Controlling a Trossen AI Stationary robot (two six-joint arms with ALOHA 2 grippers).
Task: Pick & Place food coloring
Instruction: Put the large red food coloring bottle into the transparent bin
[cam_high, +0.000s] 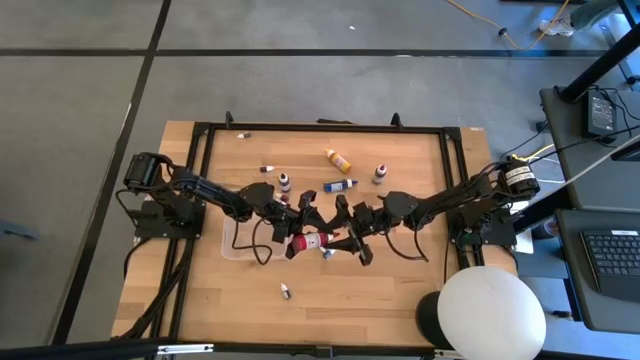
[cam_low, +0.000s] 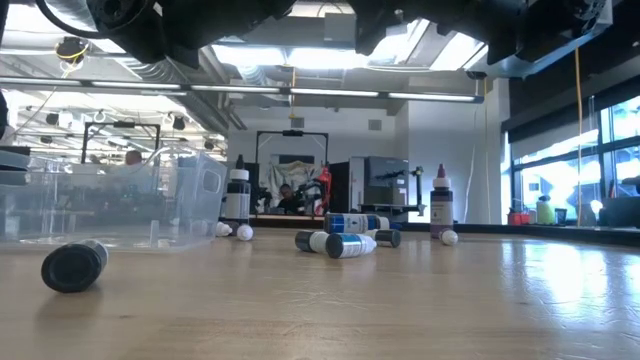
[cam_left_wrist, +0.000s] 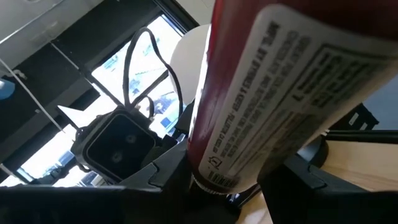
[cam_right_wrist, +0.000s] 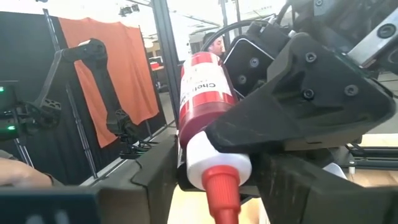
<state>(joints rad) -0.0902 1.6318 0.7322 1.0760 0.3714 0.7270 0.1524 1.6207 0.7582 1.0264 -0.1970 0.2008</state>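
A lab or workshop: grey floor (cam_high: 80, 120), framed wooden counter (cam_high: 390, 290), a laptop (cam_high: 608, 262), exposed ceiling ducts (cam_low: 150, 75), equipment racks (cam_low: 290, 165).

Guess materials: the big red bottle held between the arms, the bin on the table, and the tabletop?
Big red bottle: likely glossy plastic, printed paper-like label, white collar with red tip.
Bin: clear rigid plastic; the room shows through its walls.
Tabletop: light wood planks, visible seams and grain, with a soft sheen in the low view.
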